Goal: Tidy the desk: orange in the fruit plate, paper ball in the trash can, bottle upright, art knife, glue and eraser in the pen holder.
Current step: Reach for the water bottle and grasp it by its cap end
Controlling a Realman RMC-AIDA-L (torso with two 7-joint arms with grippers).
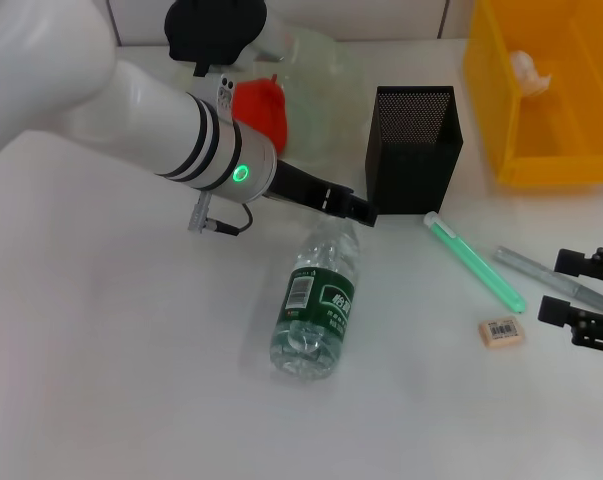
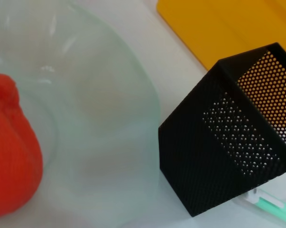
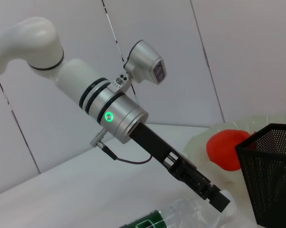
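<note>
Jaws of the left gripper [image 1: 364,212] cannot be judged apart or together: only a dark fingertip shows, poised above the cap end of the bottle [image 1: 316,304], just beside the near-left corner of the pen holder [image 1: 413,148]. No contact with the bottle is visible.

Bottle lies flat on the desk [image 1: 121,380]. Its long axis runs near to far, base nearest the robot, cap end pointing far and slightly right, under the fingertip. The left arm is clearly the nearer arm for setting it upright.

Right gripper [image 1: 581,300] sits at the right edge of the head view, well above the desk, with 2 dark fingers [image 1: 579,262] set apart. It holds nothing.

Other findings:
- Orange [image 1: 261,108] rests in the fruit plate [image 1: 326,75], far of the left forearm; this item appears done.
- Paper ball [image 1: 526,68] lies inside the trash can [image 1: 541,160] at far right; appears done.
- Glue [image 1: 474,262], art knife [image 1: 553,277] and eraser [image 1: 501,332] lie on the desk, right of the bottle, all outside the pen holder. The art knife is just beside the right gripper.

Obstruction: the pen holder stands close to the bottle's cap end, so any lift or pivot there risks knocking it.
</note>
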